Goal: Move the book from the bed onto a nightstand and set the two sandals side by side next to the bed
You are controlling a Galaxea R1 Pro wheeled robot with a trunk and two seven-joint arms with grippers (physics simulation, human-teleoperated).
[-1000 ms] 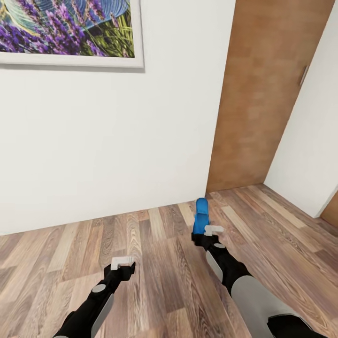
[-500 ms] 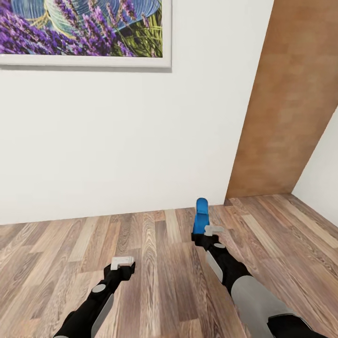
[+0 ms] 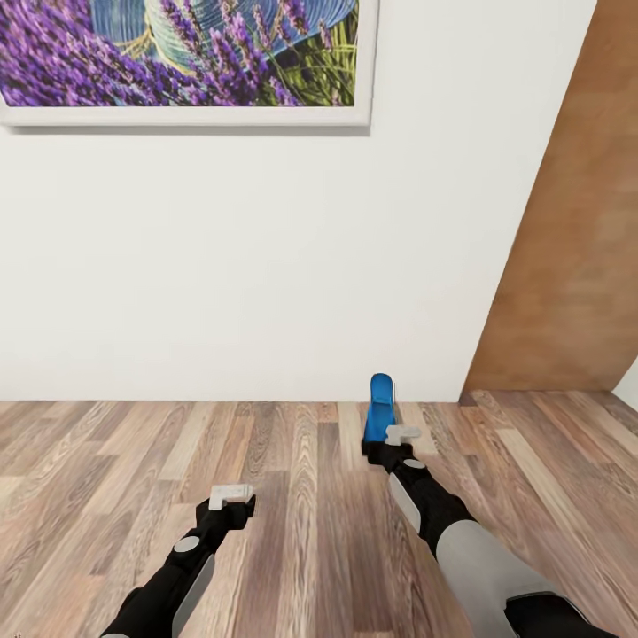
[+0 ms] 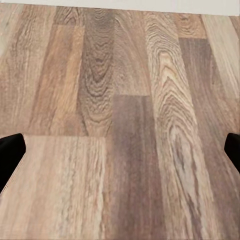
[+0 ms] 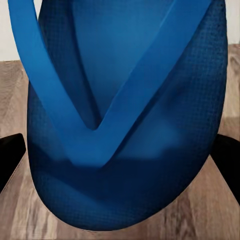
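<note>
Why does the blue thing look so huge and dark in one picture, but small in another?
In the right wrist view the camera sits right against the sandal, so it looms, shaded in its hollow; the head view, farther off, shows the same sandal small in the right gripper.

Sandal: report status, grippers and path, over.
Right gripper shut on one blue sandal, held upright. Left gripper open, empty, over wood floor. White wall with framed painting ahead; bed not in sight.
</note>
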